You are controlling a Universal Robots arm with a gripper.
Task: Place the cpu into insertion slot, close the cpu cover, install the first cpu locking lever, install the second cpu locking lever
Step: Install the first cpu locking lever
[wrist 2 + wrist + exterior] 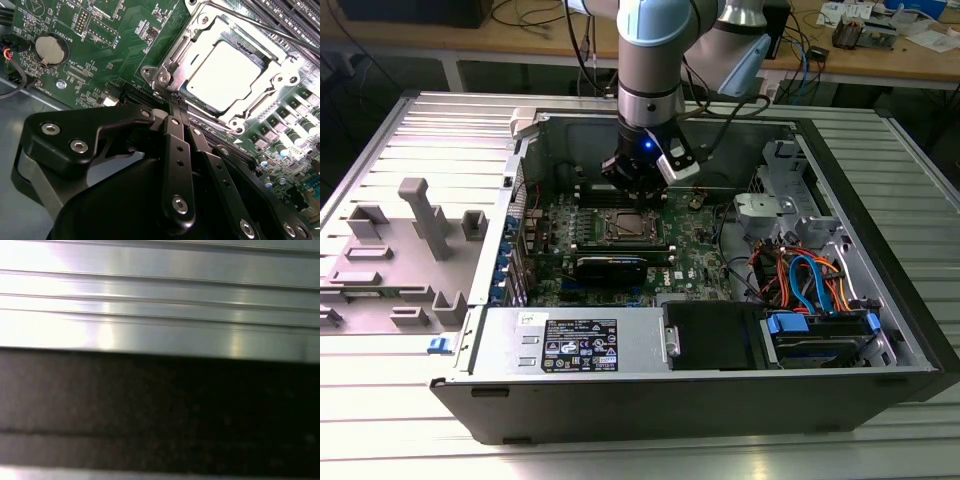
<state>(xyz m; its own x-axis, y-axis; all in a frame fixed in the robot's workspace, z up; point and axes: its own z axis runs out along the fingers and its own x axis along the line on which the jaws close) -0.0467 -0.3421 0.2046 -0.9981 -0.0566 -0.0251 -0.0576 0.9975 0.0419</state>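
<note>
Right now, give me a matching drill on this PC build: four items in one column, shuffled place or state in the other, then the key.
Items:
1. cpu
2. cpu cover
3. gripper
4. coin cell

Place or state:
A. round and silver, on the green board away from the socket
B. fingers together, tips at the socket's corner
C. seated in the insertion slot, metal top showing
D. silvery frame lying down around the chip

Pairs: 1-C, 2-D, 3-B, 4-A
</note>
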